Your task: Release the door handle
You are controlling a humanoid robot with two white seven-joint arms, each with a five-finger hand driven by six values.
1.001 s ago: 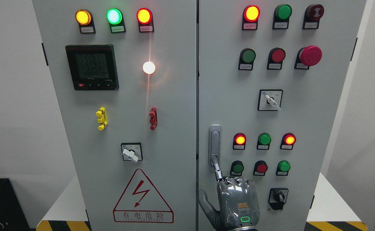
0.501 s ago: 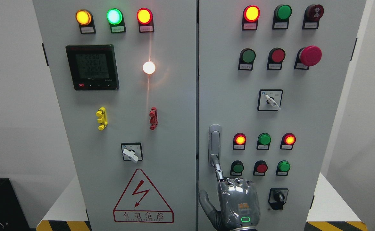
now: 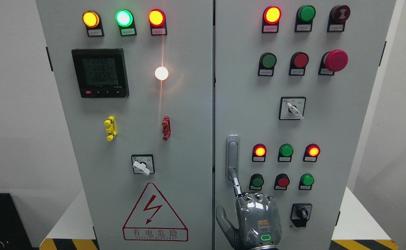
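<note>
Low on the grey metal right cabinet door [image 3: 331, 139], the robot's grey right hand [image 3: 256, 222] comes up from the bottom edge. Its index finger [image 3: 237, 185] is stretched up to the lower end of the upright silver door handle [image 3: 232, 152], its other fingers are curled and it grips nothing. Compared with a second ago it has hardly shifted, and the thumb [image 3: 223, 220] still shows just as much at its left. The handle sits just right of the dark seam [image 3: 213, 139] between the two doors. A round green push button [image 3: 257, 181] lies just above the knuckles, and a black rotary switch [image 3: 302, 214] is near on the right. Left of the seam, a red lightning warning triangle [image 3: 154, 215] occupies the lower left door, apart from the hand.
</note>
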